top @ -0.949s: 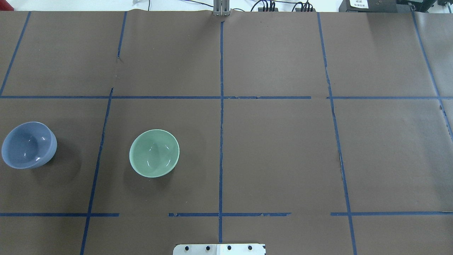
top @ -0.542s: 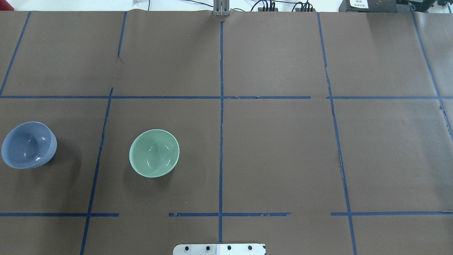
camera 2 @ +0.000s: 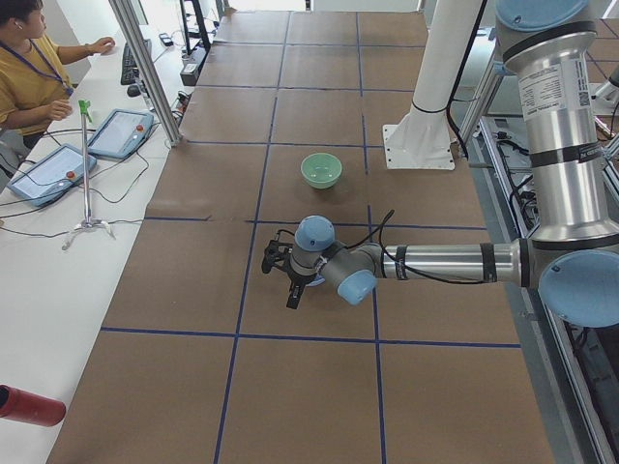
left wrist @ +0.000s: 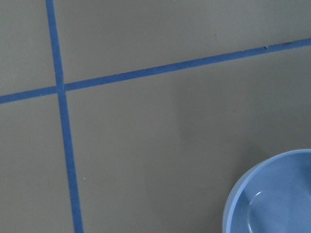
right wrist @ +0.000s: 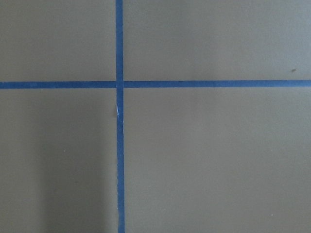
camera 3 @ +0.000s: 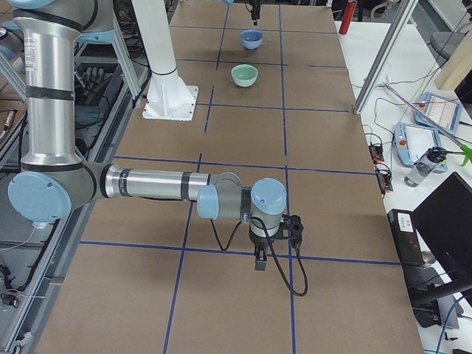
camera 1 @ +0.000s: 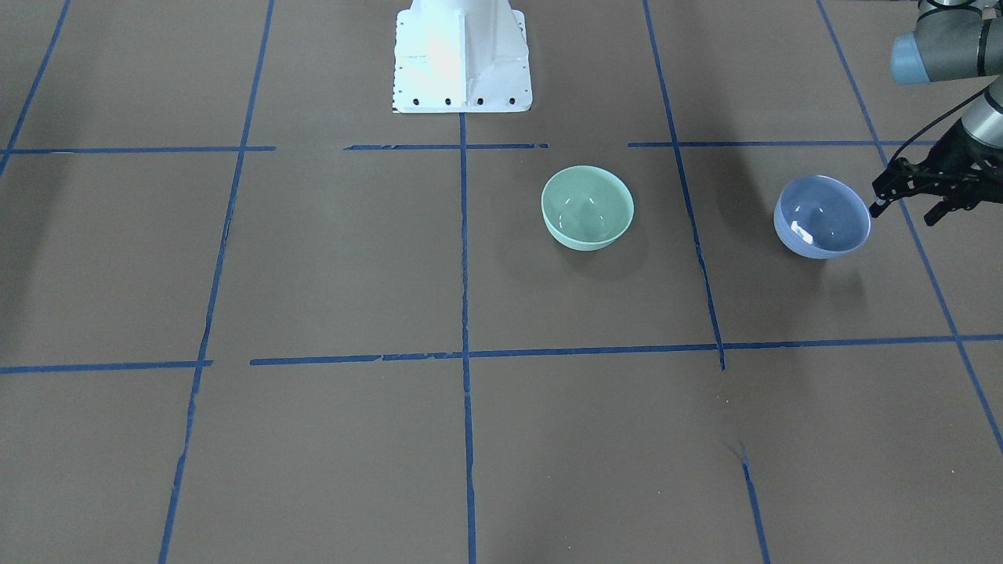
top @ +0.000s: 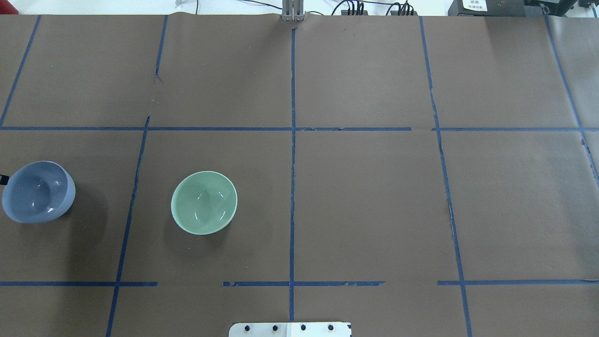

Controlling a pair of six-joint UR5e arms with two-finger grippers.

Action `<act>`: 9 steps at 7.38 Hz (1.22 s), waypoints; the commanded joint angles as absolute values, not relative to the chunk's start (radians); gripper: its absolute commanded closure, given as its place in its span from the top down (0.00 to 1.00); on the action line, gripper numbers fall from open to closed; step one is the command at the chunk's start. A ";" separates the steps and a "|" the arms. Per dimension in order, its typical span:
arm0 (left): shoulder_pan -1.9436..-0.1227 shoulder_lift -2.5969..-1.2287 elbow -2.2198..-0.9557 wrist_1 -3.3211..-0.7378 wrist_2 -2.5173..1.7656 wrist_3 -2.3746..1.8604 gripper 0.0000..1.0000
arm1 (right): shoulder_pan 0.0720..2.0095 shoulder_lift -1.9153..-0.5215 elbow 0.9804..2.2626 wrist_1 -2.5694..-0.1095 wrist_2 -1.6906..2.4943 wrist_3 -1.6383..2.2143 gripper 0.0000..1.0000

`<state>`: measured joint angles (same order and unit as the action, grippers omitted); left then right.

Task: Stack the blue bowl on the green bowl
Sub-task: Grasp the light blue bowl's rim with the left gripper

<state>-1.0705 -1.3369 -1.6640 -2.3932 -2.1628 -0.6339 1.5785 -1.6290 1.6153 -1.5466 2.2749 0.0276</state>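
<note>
The blue bowl stands upright on the brown table, also in the overhead view at the far left and in the left wrist view at the bottom right corner. The green bowl stands upright and apart from it, nearer the table's middle. My left gripper is open and empty, just beside the blue bowl's outer side, on the side away from the green bowl. My right gripper hangs over bare table far from both bowls; it is open.
The white robot base stands at the table's near edge. Blue tape lines divide the brown cover into squares. An operator sits at a side bench with tablets.
A black tip of my left gripper has come into the overhead view at the left edge beside the blue bowl. Both bowls have stayed where they were.
</note>
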 commanded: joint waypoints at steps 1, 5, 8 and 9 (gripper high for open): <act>-1.019 -1.336 -1.661 -2.424 -2.120 -0.690 0.35 | 1.578 -1.629 1.615 -1.548 2.275 0.028 1.00; -1.009 -1.339 -1.670 -2.416 -2.135 -0.696 0.00 | 1.578 -1.629 1.615 -1.546 2.275 0.028 1.00; -1.025 -1.348 -1.840 -2.268 -2.262 -0.695 0.00 | 1.578 -1.629 1.615 -1.546 2.275 0.028 1.00; -1.026 -1.354 -1.962 -2.120 -2.263 -0.699 0.00 | 1.578 -1.629 1.615 -1.546 2.275 0.028 1.00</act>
<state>-1.0228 -1.3486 -1.8293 -2.2717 -2.2378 -0.6960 1.5785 -1.6291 1.6153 -1.5465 2.2749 0.0276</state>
